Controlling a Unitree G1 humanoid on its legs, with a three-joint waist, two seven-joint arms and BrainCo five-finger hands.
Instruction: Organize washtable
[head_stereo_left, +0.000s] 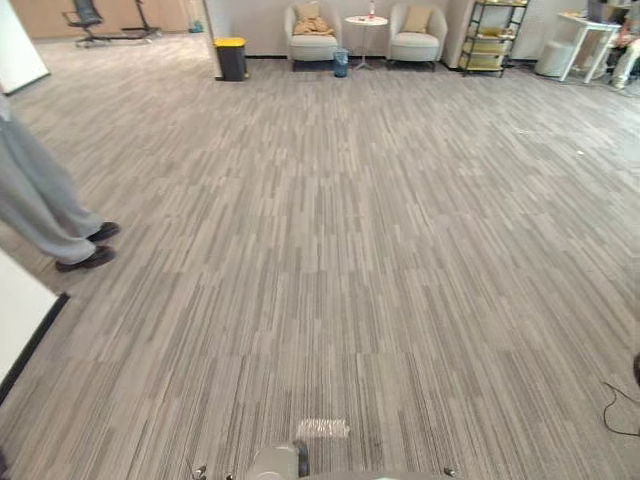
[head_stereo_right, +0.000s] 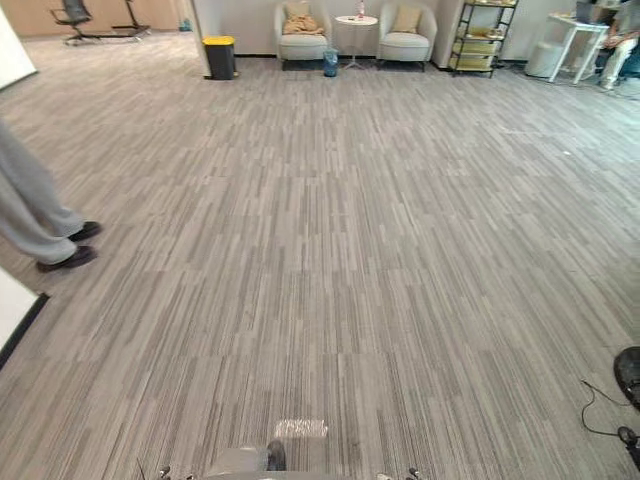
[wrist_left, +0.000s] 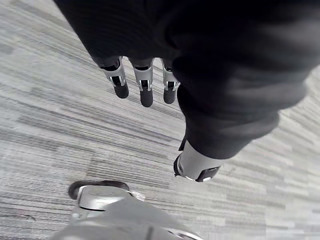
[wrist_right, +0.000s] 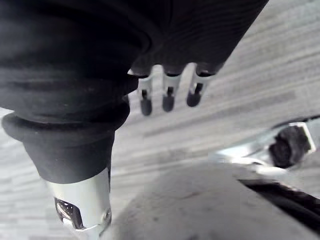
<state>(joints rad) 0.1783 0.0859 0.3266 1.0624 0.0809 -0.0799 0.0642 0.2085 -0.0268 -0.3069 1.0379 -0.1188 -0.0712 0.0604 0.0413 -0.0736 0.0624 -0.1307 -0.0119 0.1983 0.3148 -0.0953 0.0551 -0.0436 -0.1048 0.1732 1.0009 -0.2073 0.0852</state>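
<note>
My left hand (wrist_left: 146, 90) hangs over the grey striped carpet (wrist_left: 55, 125), its fingers straight and relaxed, its thumb (wrist_left: 196, 169) apart from them, with nothing in it. My right hand (wrist_right: 168, 97) hangs the same way above the carpet, fingers loose and empty, thumb (wrist_right: 82, 210) off to one side. The head views look out over a wide stretch of that carpet (head_stereo_left: 360, 250).
A person's legs and dark shoes (head_stereo_left: 60, 215) stand at the left, near a white panel (head_stereo_left: 22, 320). Along the far wall are a black bin with a yellow lid (head_stereo_left: 231, 58), two armchairs (head_stereo_left: 313, 38), a small round table (head_stereo_left: 366, 22) and a shelf rack (head_stereo_left: 492, 38).
</note>
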